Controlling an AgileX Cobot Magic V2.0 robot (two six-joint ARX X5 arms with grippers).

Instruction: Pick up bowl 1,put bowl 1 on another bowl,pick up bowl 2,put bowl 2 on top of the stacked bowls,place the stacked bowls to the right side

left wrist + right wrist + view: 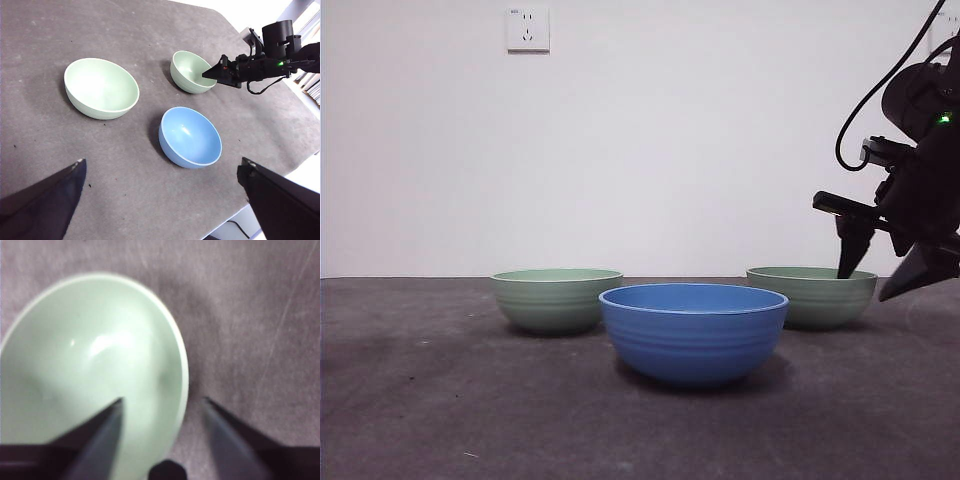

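Three bowls sit apart on the desk [420,400]: blue bowl [693,332] nearest at centre, green bowl [557,299] behind left, bowl 1 [812,296] behind right. Right end effector [882,277], spread, straddles bowl 1's rim; lower squarely before pinching. Left end effector [160,200] waits, spread.

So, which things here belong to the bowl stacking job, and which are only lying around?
Job:
- blue bowl
- green bowl, far from the arm
- green bowl at the right gripper
- right gripper, open, straddling its rim

Lying about:
- wall socket
- left gripper, waiting
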